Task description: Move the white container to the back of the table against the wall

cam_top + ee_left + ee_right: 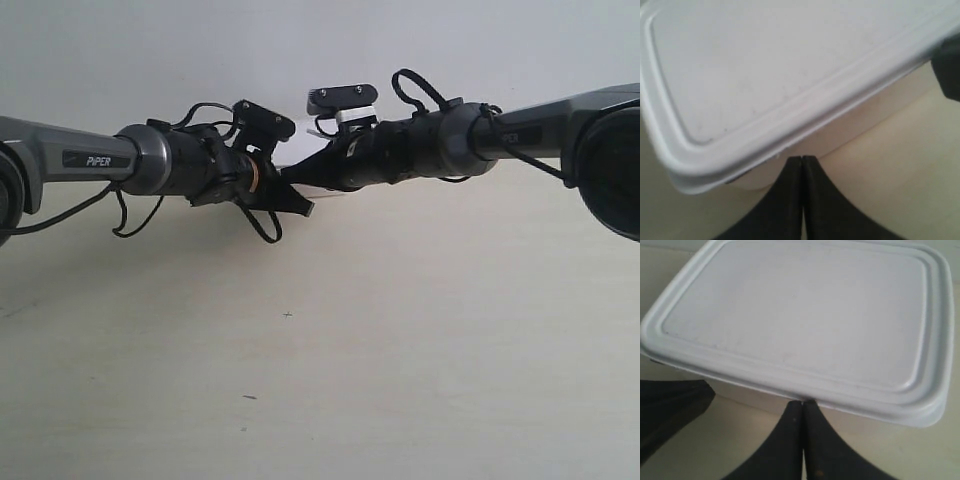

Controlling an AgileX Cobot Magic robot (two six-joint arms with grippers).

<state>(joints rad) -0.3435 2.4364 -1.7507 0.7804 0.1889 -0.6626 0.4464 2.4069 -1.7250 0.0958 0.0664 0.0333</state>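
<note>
Under the white container (765, 75) rim, left pincer (802, 159), right pincer (803, 403) both clenched; exterior hides contact.

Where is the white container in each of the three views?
Exterior view: only a sliver of the white container shows, just above the picture's centre.
Left wrist view: it fills most of the picture, just beyond the shut left claw.
Right wrist view: the same, beyond the shut right claw.
Shared landmark: the cream table.

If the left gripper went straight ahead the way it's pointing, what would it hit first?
The white container: the left gripper, shut, points at its side wall under the lid rim, seemingly touching.
</note>
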